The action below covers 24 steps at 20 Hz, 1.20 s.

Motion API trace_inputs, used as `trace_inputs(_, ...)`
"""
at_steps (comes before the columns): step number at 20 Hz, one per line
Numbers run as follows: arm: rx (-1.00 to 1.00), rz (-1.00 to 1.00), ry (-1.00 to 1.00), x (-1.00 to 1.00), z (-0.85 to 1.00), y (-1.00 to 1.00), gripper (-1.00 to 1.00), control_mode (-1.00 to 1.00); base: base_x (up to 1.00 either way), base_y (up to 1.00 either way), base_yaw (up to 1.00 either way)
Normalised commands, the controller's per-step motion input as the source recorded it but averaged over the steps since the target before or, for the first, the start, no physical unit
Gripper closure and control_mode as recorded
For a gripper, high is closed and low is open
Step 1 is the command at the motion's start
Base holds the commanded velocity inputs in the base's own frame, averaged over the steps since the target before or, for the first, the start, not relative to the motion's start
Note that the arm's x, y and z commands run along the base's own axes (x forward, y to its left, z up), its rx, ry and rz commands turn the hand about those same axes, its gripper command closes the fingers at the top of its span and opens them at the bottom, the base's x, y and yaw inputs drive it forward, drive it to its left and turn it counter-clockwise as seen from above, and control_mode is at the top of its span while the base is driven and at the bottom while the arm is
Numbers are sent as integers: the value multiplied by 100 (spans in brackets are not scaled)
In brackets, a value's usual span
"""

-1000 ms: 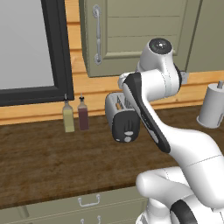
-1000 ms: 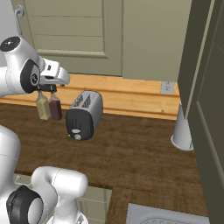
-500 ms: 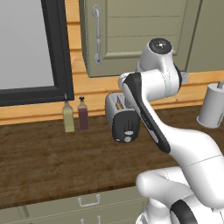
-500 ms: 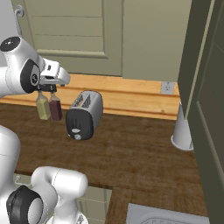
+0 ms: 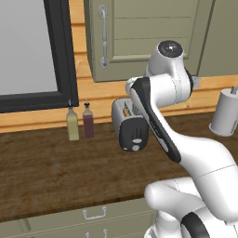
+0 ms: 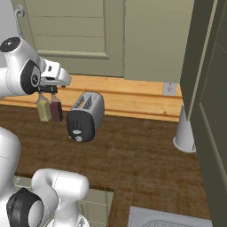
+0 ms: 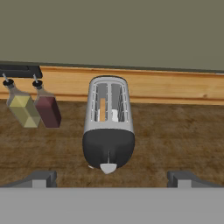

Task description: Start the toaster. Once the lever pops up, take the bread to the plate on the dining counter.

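the gripper (image 7: 109, 177) is spread wide and empty above the toaster (image 7: 108, 127); the tiny lever (image 7: 109, 157) probably should be pushed from its top, and likely slides stiffly.

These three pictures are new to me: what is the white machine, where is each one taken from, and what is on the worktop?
The white machine is a jointed robot arm. Two pictures come from cameras behind it, left and right. The third looks along its gripper, whose two dark fingertips stand wide apart, holding nothing. On the dark wood worktop stands a shiny silver two-slot toaster with a black end face; something golden-tan, likely the bread, sits in one slot. Beside the toaster are a yellowish bottle and a dark red bottle. A pale cylinder stands further right.
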Motion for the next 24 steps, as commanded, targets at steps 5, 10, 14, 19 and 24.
trace_inputs(5,0,0,0,0,0,0,-100,-100,0,0,0)
trace_inputs(10,0,0,0,0,0,0,-100,-100,0,0,0)
trace_inputs(14,0,0,0,0,0,0,-100,-100,0,0,0)
trace_inputs(19,0,0,0,0,0,0,-100,-100,0,0,0)
trace_inputs(24,0,0,0,0,0,0,-100,-100,0,0,0)
